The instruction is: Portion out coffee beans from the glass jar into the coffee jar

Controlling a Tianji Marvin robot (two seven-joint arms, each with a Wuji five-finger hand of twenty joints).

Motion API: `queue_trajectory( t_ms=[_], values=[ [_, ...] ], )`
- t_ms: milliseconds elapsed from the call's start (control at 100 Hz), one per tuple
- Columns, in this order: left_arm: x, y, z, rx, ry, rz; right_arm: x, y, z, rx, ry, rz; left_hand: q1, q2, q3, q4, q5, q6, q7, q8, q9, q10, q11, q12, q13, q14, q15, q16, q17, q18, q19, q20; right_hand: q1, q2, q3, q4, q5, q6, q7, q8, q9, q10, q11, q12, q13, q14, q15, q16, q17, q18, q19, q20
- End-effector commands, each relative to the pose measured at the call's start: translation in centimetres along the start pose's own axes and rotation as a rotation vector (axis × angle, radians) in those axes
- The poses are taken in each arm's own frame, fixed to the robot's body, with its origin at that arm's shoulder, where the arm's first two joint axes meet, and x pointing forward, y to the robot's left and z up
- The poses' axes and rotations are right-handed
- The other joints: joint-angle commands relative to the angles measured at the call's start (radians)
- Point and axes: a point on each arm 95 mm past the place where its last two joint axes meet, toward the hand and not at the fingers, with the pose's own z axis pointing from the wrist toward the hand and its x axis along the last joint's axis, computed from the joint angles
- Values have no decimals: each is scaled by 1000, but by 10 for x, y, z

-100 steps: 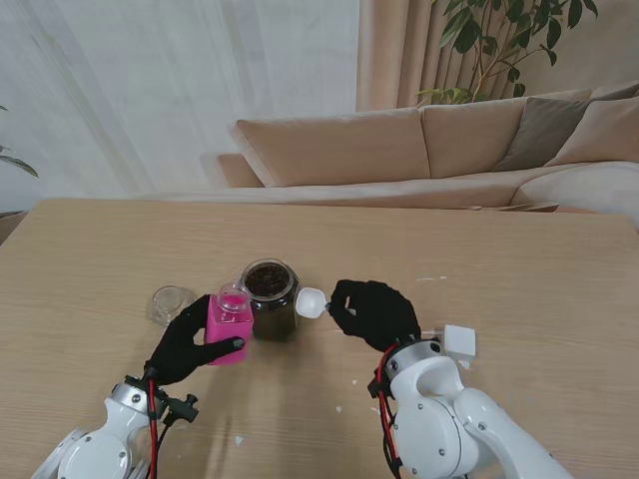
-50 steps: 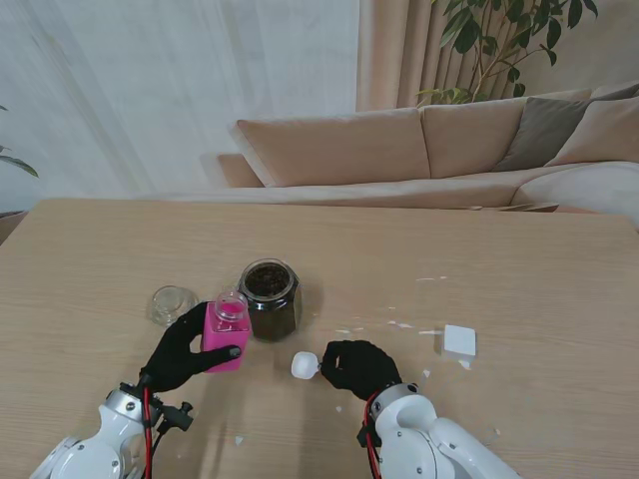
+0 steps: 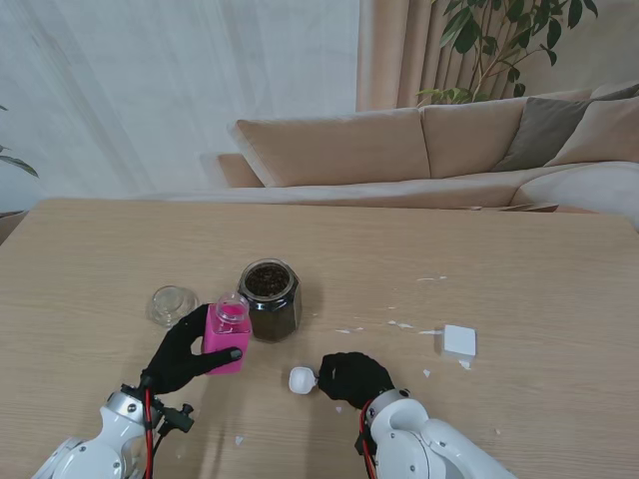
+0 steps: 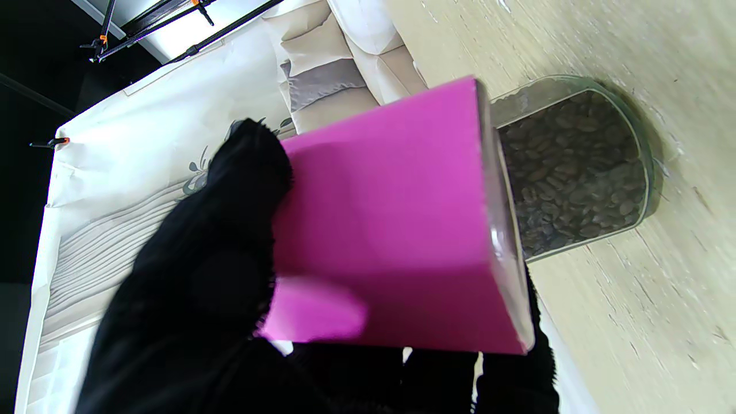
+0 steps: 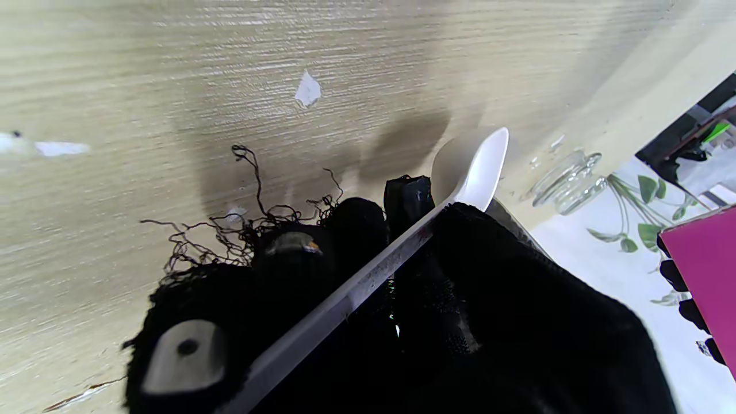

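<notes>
We are gripping the pink coffee jar point(image 3: 229, 334) in our left hand point(image 3: 185, 351), fingers wrapped around its side, holding it upright. Just beyond it, touching or nearly so, the glass jar point(image 3: 270, 298) of coffee beans is standing open on the desk point(image 3: 519, 279). Our right hand point(image 3: 349, 377) is clenching a white plastic spoon point(image 3: 301, 379), its bowl pointing toward the left hand. A clear glass lid point(image 3: 171, 303) is lying farther out, left of the coffee jar.

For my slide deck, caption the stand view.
Left hand holds pink coffee jar beside bean-filled glass jar; right hand grips white spoon.
</notes>
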Motion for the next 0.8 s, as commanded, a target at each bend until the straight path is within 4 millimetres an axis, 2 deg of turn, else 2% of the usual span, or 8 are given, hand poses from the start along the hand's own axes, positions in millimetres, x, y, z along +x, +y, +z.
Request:
queue_trajectory(
  t_ms=[0,80,100,280,480,600,630,790],
  values=[
    [1,5,-2,-14,1,-6,-1,-5,1,29,2,-2,149,148,105,46,49,-138,136,43,45,-81,90,35,-13,-5,9,11,5,-1,19,0,18,-13,20,7,-38,10,2,-36,-26,18,-25,-30,-35,78,-52,-29,-68,1,245,-2],
    [1,5,-2,-13,2,-5,-3,-6,2,32,2,-2,149,148,104,46,48,-138,136,43,44,-80,90,35,-14,-5,9,11,5,0,19,-1,6,-24,29,4,-51,24,-17,-68,-51,29,-56,-62,-83,103,-113,-49,-151,41,195,30],
    [1,5,-2,-12,1,-5,-3,-7,3,33,2,-3,149,148,104,46,49,-138,137,43,44,-80,90,35,-13,-5,9,11,5,0,19,-1,-1,-30,38,2,-56,28,-19,-84,-58,32,-61,-82,-96,107,-134,-56,-176,59,163,69],
    [1,5,-1,-11,1,-5,-7,-7,4,32,-2,-12,150,148,105,46,49,-138,136,42,45,-80,90,35,-13,-5,10,12,4,0,19,-1,-37,-48,62,0,-79,46,-68,-138,-109,42,-136,-151,-181,138,-295,-123,-364,150,6,122],
    [1,5,-1,-11,1,-5,-9,-7,4,23,-8,-27,150,148,104,46,49,-137,137,42,45,-80,89,36,-12,-5,10,12,6,0,20,-1,-122,-31,76,12,-79,74,-214,-133,-184,57,-211,-233,-308,154,-449,-180,-572,195,-171,180],
    [1,5,0,-10,0,-5,-11,-6,3,13,-4,-45,151,148,104,47,49,-137,136,42,46,-80,90,36,-13,-4,10,12,5,1,20,-1,-202,2,73,45,-69,99,-368,-87,-243,66,-266,-280,-417,158,-538,-211,-695,195,-256,184],
    [1,5,0,-10,0,-5,-11,-6,2,11,-3,-50,151,148,104,46,49,-137,137,42,46,-80,90,36,-12,-4,10,12,5,1,20,-1,-222,11,66,58,-62,107,-430,-23,-257,69,-275,-298,-458,158,-566,-222,-738,193,-286,184],
    [0,5,1,-10,0,-4,-12,-4,1,10,6,-73,151,148,103,46,49,-137,137,42,46,-80,89,36,-12,-4,11,12,5,2,20,-2,-252,-8,33,54,-112,127,-545,-66,-332,77,-370,-380,-538,143,-708,-291,-858,212,-453,124]
  ],
)
